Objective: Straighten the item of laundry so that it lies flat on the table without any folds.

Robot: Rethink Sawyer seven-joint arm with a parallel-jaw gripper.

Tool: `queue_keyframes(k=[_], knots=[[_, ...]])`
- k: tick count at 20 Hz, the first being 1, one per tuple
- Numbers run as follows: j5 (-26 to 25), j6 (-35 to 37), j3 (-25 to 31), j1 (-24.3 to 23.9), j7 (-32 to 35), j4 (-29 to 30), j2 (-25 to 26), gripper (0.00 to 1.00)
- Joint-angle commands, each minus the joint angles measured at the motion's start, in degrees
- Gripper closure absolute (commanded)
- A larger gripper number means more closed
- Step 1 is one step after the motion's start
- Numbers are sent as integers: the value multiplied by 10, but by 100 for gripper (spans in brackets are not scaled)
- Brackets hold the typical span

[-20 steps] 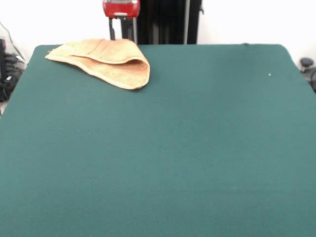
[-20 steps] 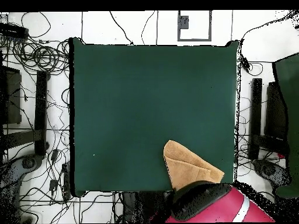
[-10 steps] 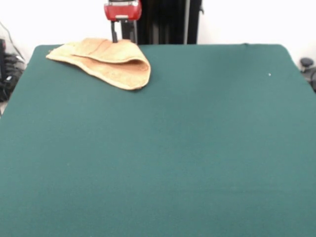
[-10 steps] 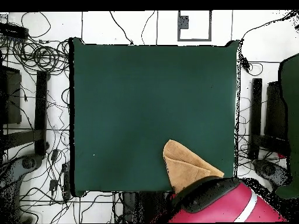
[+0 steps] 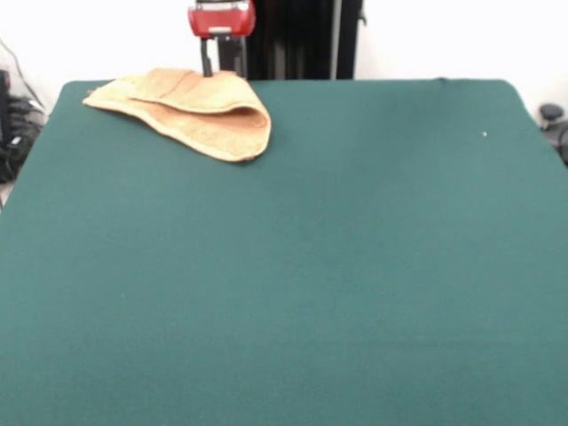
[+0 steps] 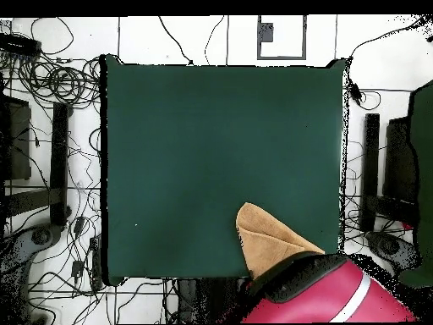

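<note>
A wide dark green table [image 5: 293,266] stretches bare from the near edge across the centre and whole right side. At about eleven o'clock, close to the far edge, lies the orange-tan towel [image 5: 191,111], folded over itself with a rounded fold toward the middle. Behind it hangs the red gripper [image 5: 222,55]; two dark prongs stand slightly apart, holding nothing visible. A good unfold likely means pinching the top layer's edge and drawing it toward the open centre, away from the table edge.
</note>
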Motion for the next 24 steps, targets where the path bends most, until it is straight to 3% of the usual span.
queue_keyframes(k=[1,4,8,13,16,19,24], knots=[[44,-29,83,12,30,-95,38,0],[22,-3,82,13,49,-72,-3,0],[-52,111,90,15,98,-13,-114,0],[-96,211,145,-13,136,39,-222,0],[-107,284,205,-55,132,68,-270,0],[-86,303,227,-72,105,72,-279,0],[-20,209,181,-37,71,-9,-187,0]])
